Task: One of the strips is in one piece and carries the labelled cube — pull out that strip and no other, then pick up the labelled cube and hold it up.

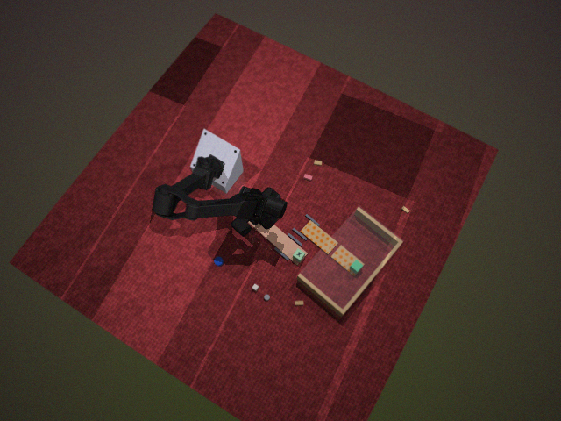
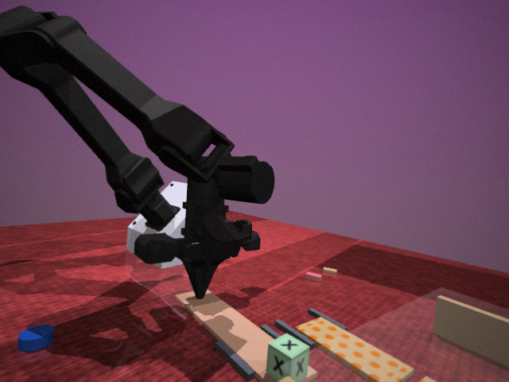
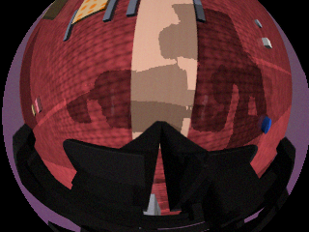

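A plain peach strip (image 1: 286, 245) (image 2: 246, 329) (image 3: 147, 43) lies in one piece between dark rails. The pale green cube marked X (image 1: 298, 254) (image 2: 289, 349) stands on its far end, just outside the box's open side. My gripper (image 2: 200, 297) (image 3: 160, 126) is shut with nothing between the fingers; its tips are down at the top of the strip's near end. An orange-dotted strip lies beside it in two pieces, a near piece (image 1: 319, 236) (image 2: 353, 349) (image 3: 91, 9) and a far piece (image 1: 346, 257), with a gap. A plain green cube (image 1: 356, 266) sits on the far piece.
The low box wall (image 1: 319, 295) (image 2: 468, 329) surrounds a see-through-covered area. A dark rail (image 2: 234, 360) (image 3: 199, 11) flanks the peach strip. A blue disc (image 1: 218, 261) (image 2: 35, 337) (image 3: 266, 125), a white block (image 1: 255, 287) (image 3: 266, 43) and a pink block (image 1: 308, 177) (image 2: 313, 276) lie around.
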